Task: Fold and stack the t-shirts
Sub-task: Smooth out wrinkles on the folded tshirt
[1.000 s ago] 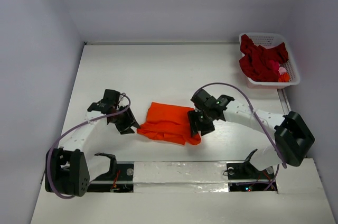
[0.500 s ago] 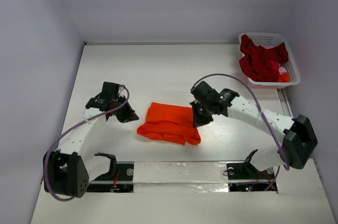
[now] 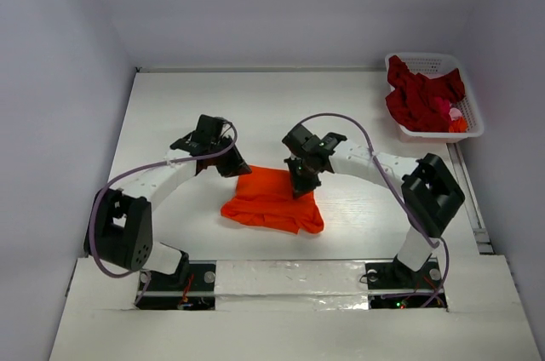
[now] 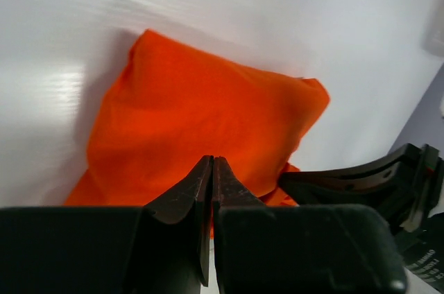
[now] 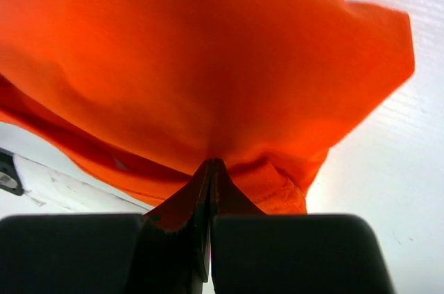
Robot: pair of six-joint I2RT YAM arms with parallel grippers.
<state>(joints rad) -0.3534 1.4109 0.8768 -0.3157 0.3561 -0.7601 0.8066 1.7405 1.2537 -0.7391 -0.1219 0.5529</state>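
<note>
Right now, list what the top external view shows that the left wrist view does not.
Top external only: the white basket holding dark red t-shirts at the table's far right corner. Left wrist only: a close look at the left gripper, fingertips pressed together with no gap. Both: the orange t-shirt lying folded on the white table, and the right gripper shut above it.
</note>
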